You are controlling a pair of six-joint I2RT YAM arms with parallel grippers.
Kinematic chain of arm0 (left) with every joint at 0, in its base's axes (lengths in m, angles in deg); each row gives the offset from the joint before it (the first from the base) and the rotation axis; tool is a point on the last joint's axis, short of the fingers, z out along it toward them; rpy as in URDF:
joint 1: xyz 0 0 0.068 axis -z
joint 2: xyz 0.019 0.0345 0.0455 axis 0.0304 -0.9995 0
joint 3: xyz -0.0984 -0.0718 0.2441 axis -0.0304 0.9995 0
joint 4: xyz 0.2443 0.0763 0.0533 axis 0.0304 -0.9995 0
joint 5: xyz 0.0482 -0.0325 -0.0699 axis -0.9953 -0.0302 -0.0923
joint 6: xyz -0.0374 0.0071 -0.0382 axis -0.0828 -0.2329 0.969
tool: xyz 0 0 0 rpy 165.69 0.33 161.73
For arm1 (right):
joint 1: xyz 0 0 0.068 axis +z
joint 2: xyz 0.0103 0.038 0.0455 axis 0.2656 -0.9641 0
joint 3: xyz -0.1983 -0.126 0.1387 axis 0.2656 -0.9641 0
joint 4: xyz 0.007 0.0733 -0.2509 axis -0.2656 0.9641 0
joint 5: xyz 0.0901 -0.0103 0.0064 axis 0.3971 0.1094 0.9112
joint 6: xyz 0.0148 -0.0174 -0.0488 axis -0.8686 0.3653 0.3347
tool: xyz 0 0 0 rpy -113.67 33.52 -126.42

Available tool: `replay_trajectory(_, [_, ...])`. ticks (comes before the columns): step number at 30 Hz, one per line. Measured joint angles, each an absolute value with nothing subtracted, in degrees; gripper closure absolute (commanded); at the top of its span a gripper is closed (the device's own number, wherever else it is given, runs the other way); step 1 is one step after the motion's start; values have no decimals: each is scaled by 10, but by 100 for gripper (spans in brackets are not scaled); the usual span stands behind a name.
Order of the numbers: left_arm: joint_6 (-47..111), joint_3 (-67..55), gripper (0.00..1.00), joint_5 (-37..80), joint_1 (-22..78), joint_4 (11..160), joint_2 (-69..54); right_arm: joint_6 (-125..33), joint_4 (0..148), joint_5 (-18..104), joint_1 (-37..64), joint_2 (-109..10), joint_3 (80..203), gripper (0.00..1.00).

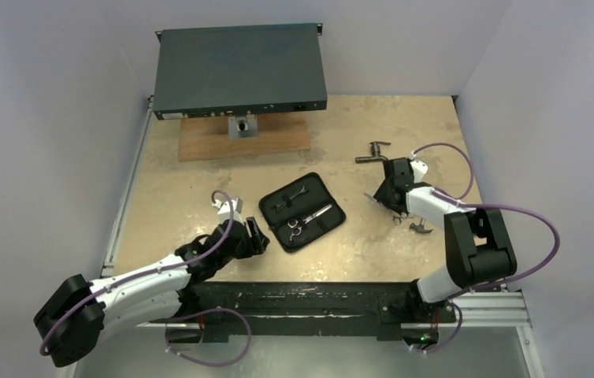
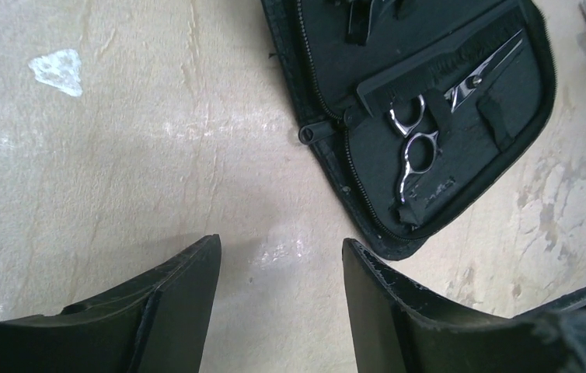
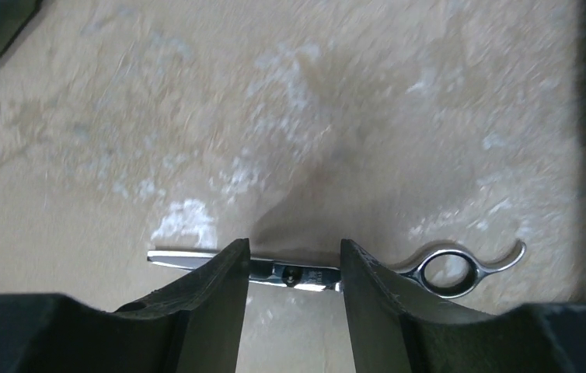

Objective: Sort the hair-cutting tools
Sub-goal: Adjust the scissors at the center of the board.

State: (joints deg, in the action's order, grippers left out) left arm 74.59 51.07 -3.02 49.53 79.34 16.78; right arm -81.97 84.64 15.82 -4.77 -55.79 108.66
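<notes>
An open black zip case (image 1: 302,211) (image 2: 507,132) lies mid-table. Silver scissors (image 1: 313,220) (image 2: 418,144) sit in its near half beside a black comb (image 2: 445,61). A thin black clip-like piece (image 1: 290,197) rests in its far half. My left gripper (image 1: 261,236) (image 2: 282,249) is open, low over bare table just left of the case's near corner, with nothing between its fingers. A second pair of silver scissors (image 3: 298,273) (image 1: 384,209) lies flat on the table at the right. My right gripper (image 3: 294,245) (image 1: 388,201) stands open over their pivot, the fingers straddling them lengthwise.
A small dark-headed hammer (image 1: 420,228) lies just right of my right gripper, and a dark T-shaped fitting (image 1: 374,151) lies beyond it. A flat dark box (image 1: 239,71) rests on a wooden board (image 1: 243,138) at the back. Grey walls enclose the table.
</notes>
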Motion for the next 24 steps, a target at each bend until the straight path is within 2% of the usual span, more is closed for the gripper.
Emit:
replay_trajectory(15, [733, 493, 41, -4, 490, 822, 96, -866, 842, 220, 57, -496, 1032, 60])
replay_trajectory(24, [718, 434, 42, 1, 468, 850, 4, -866, 853, 222, 75, -434, 1025, 55])
